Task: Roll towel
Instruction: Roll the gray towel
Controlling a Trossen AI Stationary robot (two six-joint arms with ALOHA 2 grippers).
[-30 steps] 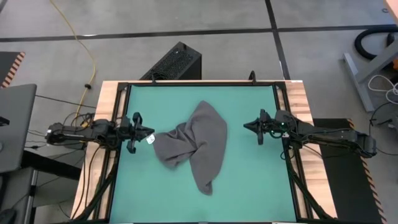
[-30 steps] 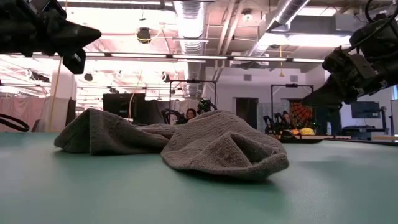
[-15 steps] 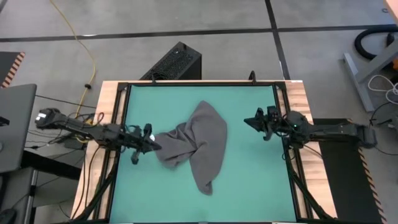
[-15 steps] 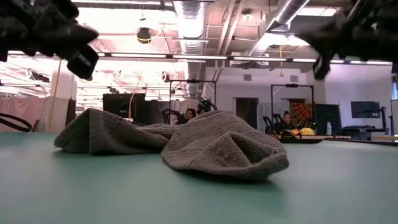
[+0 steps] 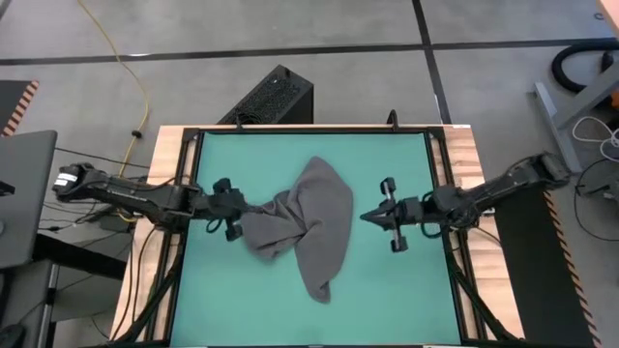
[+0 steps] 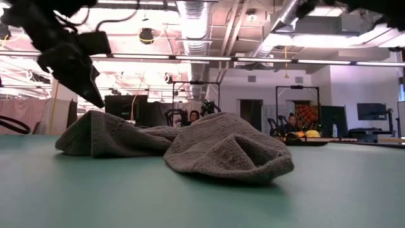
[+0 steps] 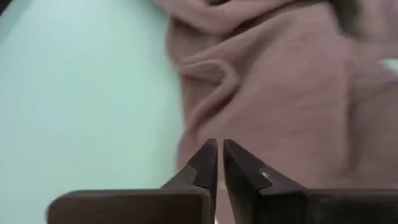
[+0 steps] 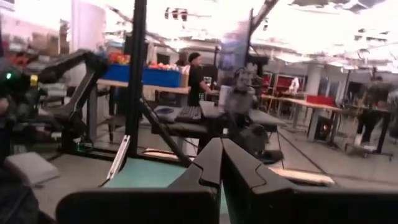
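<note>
The dark grey towel lies crumpled in a heap on the middle of the green mat, with a narrow tail toward the near edge. In the low view the towel forms two humps. My left gripper points slantwise down over the towel's left end, fingers shut, their tips just above the cloth; the low view shows the left gripper a little above it. My right gripper hovers shut and raised to the right of the towel, pointing at it; its tips hold nothing.
A black frame borders the mat on the wooden tabletop. A black box and a yellow cable lie on the floor beyond the far edge. People and benches show in the room behind. Bare mat lies near the front edge.
My left gripper has come down and tipped its fingers downward over the cloth's left end. My right gripper has risen, leaving the low view at the top, and gone toward the towel and a little toward the near edge. The towel has not moved.
</note>
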